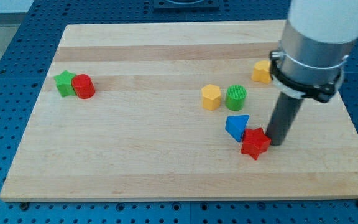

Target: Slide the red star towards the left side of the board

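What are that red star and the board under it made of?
The red star looks like moulded plastic: one even colour with a soft sheen, though painted wood cannot be ruled out. The board looks like pale wood, with grain streaks and plank bands running across it, in a smooth, matte finish.

We see a pale wooden board (166,162) with visible grain and a smooth, matt finish. The red star (255,143), the blue block (237,126) and the green cylinder (235,98) look like smooth plastic with a slight sheen. Our rod is matt dark, its collar (306,78) metallic grey.
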### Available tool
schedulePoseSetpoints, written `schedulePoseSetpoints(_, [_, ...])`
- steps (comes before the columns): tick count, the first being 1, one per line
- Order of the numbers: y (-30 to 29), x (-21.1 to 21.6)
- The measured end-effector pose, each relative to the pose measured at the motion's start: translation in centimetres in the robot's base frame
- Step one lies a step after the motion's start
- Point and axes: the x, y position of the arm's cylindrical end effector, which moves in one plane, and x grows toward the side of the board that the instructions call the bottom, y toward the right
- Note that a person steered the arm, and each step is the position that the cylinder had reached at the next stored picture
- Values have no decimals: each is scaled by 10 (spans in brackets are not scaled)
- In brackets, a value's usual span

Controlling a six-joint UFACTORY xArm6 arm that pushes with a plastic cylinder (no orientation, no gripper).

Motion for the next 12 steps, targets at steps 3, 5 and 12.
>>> schedulePoseSetpoints(3, [-67, 29])
schedulePoseSetpoints(5, [-150, 32])
schedulePoseSetpoints(12, [-151, 6])
